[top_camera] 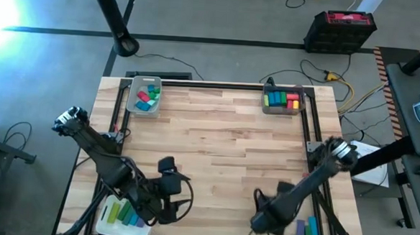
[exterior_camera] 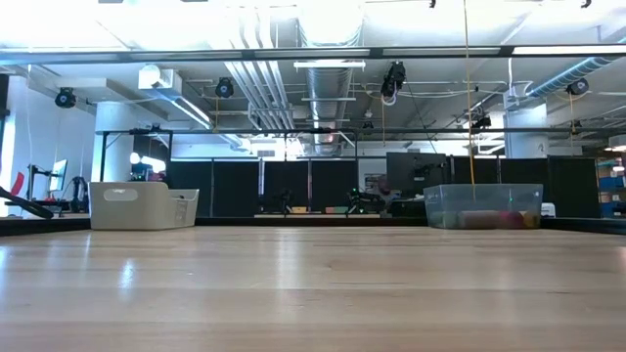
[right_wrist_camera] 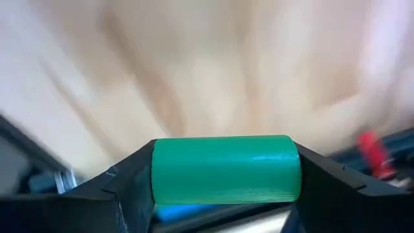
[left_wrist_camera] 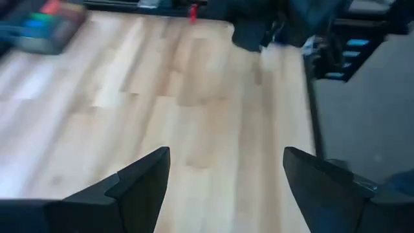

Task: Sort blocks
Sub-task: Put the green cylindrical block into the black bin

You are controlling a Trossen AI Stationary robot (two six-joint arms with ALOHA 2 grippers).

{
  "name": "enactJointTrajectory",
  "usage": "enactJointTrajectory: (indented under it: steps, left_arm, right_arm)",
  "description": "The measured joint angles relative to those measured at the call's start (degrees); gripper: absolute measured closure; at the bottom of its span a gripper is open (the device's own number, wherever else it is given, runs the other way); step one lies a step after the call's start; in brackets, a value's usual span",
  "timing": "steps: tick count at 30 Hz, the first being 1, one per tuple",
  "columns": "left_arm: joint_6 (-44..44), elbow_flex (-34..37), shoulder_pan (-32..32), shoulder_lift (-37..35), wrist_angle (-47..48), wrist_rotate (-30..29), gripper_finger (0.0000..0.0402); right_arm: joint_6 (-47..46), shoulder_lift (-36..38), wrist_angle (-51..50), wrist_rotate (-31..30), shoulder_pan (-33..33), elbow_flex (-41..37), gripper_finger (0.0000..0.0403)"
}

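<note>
Wooden surface [top_camera: 216, 132] carries two far trays already holding sorted blocks [top_camera: 283, 100]. Your right gripper [right_wrist_camera: 225, 194] has its fingers clamped on a green block [right_wrist_camera: 225, 169]; your left gripper [left_wrist_camera: 226, 188], fingers wide, is empty. Near-edge blocks [top_camera: 122, 214] remain, so you are partway.
</note>
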State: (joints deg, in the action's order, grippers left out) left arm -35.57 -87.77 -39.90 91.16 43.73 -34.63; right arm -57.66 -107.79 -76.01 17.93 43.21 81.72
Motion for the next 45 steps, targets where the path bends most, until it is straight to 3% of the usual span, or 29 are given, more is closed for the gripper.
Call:
enactJointTrajectory:
  steps: [4, 9, 13, 17, 22, 25, 31, 36, 45]
  left_arm:
    - [1.5, -3.4, 0.0, 0.0, 2.6, -3.3, 0.0116]
    - [1.2, -3.6, -0.2, 0.7, -3.9, -3.6, 0.0116]
    - [-1.5, -3.6, -1.4, 3.4, -7.9, -3.2, 0.0116]
    - [-7.5, -3.6, -2.4, 7.0, -11.6, -2.9, 0.0116]
    - [-16.5, -3.4, -2.6, 9.8, -13.9, -3.9, 0.0116]
    - [-17.6, -3.4, -2.6, 9.0, -14.1, -7.3, 0.0116]
    - [-21.5, -3.4, -2.2, 8.8, -14.1, -13.9, 0.0116]
    - [-25.5, -3.4, -1.0, 9.2, -14.1, -15.4, 0.0116]
    - [-28.6, -3.4, 0.9, 9.2, -14.1, -15.5, 0.0116]
  right_arm:
    - [-2.9, 7.5, -1.5, -13.2, -5.9, 1.0, 0.0124]
    - [-0.8, 17.5, -1.9, -29.6, -17.5, 0.6, 0.0124]
    - [5.6, 25.0, -1.8, -38.3, -31.1, -0.2, 0.0124]
    - [10.5, 30.3, -1.3, -43.0, -47.7, -2.3, 0.0123]
    - [18.8, 34.5, 5.2, -43.8, -68.4, -7.3, 0.0124]
    - [22.7, 35.2, 11.4, -42.7, -78.7, -11.2, 0.0124]
    - [26.6, 34.2, 27.1, -33.8, -93.1, -19.6, 0.0121]
    - [26.3, 29.6, 34.3, -31.0, -98.4, -25.4, 0.0124]
    - [27.7, 21.2, 46.0, -30.9, -98.7, -28.2, 0.0117]
